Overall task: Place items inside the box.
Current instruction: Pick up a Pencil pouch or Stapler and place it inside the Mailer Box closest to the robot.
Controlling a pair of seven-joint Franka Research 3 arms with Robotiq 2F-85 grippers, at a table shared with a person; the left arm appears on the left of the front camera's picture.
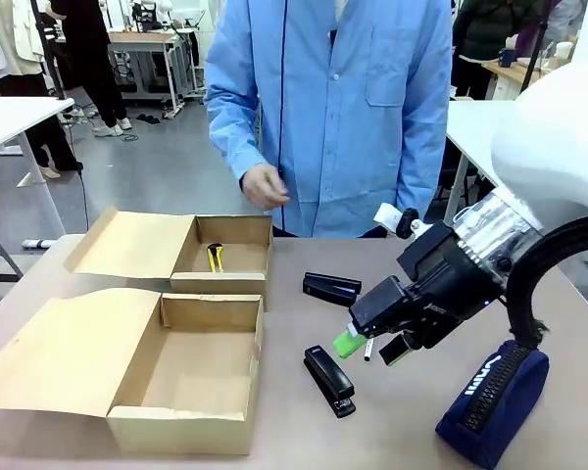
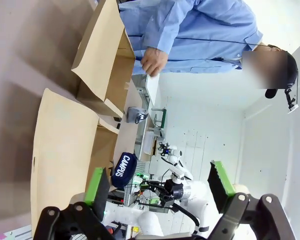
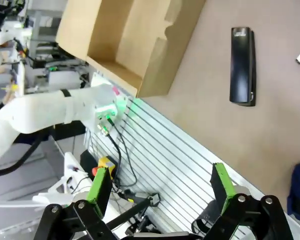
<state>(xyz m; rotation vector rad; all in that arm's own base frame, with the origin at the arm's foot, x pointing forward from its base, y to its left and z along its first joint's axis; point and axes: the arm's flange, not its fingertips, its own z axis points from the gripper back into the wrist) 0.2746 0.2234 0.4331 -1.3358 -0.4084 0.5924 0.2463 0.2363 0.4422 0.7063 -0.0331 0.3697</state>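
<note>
The left gripper [image 2: 160, 184], seen from its wrist, has its fingers spread with nothing between them. On the counter [image 1: 286, 328], the box [image 1: 176, 431] lies nearest at front left, its flap open and its floor bare. The navy pouch [image 1: 495, 401] stands at front right. One stapler [image 1: 330, 380] lies between them. The right gripper [image 1: 372, 345] hovers just behind, fingers apart and empty, over the marker [image 1: 368, 351] (mostly hidden). The second stapler [image 1: 331, 288] lies farther back, beside the smaller box [image 1: 220, 284]. The person's hand [image 1: 265, 184] hangs beyond.
</note>
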